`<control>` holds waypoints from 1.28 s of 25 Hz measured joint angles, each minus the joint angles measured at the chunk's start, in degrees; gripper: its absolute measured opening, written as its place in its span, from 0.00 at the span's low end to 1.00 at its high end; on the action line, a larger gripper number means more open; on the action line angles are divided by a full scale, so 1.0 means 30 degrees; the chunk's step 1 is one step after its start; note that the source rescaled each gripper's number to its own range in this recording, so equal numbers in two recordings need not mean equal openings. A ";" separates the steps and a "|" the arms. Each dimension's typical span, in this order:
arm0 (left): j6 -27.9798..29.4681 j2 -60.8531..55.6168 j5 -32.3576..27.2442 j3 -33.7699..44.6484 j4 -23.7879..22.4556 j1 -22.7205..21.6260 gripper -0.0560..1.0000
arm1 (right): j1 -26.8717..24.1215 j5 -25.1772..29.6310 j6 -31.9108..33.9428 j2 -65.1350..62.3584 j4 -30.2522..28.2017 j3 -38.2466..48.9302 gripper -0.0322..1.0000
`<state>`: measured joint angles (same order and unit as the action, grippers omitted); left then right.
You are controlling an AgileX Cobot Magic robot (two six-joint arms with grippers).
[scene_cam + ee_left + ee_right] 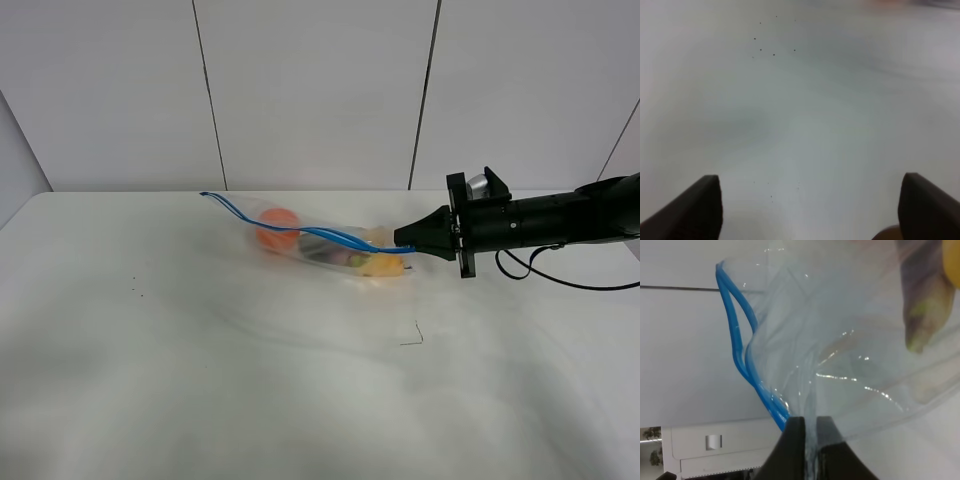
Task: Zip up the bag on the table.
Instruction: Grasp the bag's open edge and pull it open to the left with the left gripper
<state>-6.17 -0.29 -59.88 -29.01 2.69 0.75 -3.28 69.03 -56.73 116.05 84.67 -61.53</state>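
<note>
The clear plastic bag lies on the white table near its far edge, with orange, purple and yellow toy produce inside. Its blue zipper strip runs along the top and gapes open at the left end. My right gripper is shut on the bag's right end at the zipper. In the right wrist view the fingers pinch the plastic next to the blue strip. My left gripper is open over bare table, away from the bag, and does not show in the exterior view.
A small dark mark lies on the table in front of the bag. White wall panels stand behind the table's far edge. A black cable hangs under the right arm.
</note>
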 joint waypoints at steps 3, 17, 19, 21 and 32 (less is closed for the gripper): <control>0.0385 0.1425 0.0724 -0.1084 0.0047 0.0000 1.00 | 0.0000 0.0000 0.0000 0.0000 0.0000 0.0000 0.03; -0.8243 1.6970 0.3517 -0.7597 0.0375 0.0000 0.99 | 0.0000 0.0000 0.0000 0.0000 0.0000 0.0000 0.03; -1.1913 1.8392 0.4058 -0.7602 0.0375 0.0000 0.97 | 0.0000 0.0000 0.0000 0.0000 0.0000 0.0000 0.03; -1.5261 1.9408 0.4825 -0.7602 0.0508 0.0000 0.95 | 0.0000 0.0000 0.0000 0.0000 0.0000 0.0000 0.03; -1.8918 2.2466 1.0125 -0.7618 0.5173 0.4431 0.93 | 0.0000 0.0000 0.0000 0.0000 0.0000 0.0000 0.03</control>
<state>-62.93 67.11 -29.50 -51.86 18.21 14.04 -3.28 69.03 -56.73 116.05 84.67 -61.53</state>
